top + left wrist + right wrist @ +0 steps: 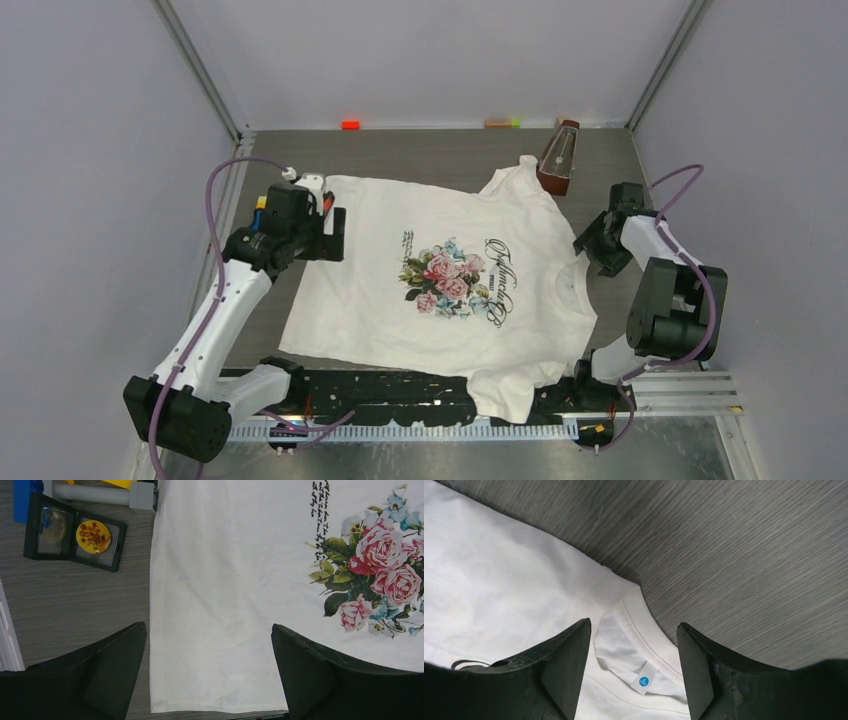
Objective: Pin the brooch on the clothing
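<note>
Brooch, in open black case just off the T-shirt hem: ahead of my left jaws, wide open, empty; my right jaws, parted, empty, over the collar.

L arm stretched fwd, L gripper spread wide, pointed down, R arm folded at elbow, R gripper pointed down, jaws parted

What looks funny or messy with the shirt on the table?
Nearly nothing. The T-shirt lies flat and smooth, but one sleeve droops over the black rail at the near edge.
</note>
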Motion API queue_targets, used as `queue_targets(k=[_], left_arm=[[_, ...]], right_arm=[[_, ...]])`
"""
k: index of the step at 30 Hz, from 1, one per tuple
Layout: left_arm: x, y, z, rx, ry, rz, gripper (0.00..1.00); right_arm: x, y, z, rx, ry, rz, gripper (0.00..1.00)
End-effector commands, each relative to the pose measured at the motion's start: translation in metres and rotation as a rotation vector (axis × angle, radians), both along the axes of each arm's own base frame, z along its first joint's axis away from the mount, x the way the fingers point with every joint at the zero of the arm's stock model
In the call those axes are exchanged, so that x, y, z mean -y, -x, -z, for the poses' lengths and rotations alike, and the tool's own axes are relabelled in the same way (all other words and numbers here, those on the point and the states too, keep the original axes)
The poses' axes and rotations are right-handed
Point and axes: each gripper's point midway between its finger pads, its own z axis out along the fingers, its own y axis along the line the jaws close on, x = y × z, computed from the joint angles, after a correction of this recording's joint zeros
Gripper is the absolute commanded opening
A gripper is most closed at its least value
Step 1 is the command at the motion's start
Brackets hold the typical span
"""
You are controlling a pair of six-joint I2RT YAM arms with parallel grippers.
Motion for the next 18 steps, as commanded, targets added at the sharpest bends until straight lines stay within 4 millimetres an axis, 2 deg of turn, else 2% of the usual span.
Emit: queue_targets(k=[1,3,9,13,18], left_arm=[[-0.007,-0.002,-0.006,0.050,-0.013,-0.026,1.00],[-0.010,-0.001,-0.005,0.053,-0.020,-0.034,1.00],[-0.013,-0.001,-0.006,0.067,-0.030,-0.046,1.00],[-0.014,0.000,-0.002,0.060,-0.038,-0.047,1.00],[-0.015,0.001,-0.001,0.060,-0.039,-0.046,1.00]], right_arm=[[-0.021,-0.002,0.013,0.008,-0.105,-0.066,0.68],[-0.026,-0.001,0.017,0.006,-0.134,-0.079,0.67],[-0.026,-0.005,0.027,-0.022,-0.143,-0.081,0.61],[-0.021,-0.006,0.029,-0.030,-0.122,-0.076,0.60],[-0.005,-0.007,0.031,-0.053,-0.037,-0.056,0.60]])
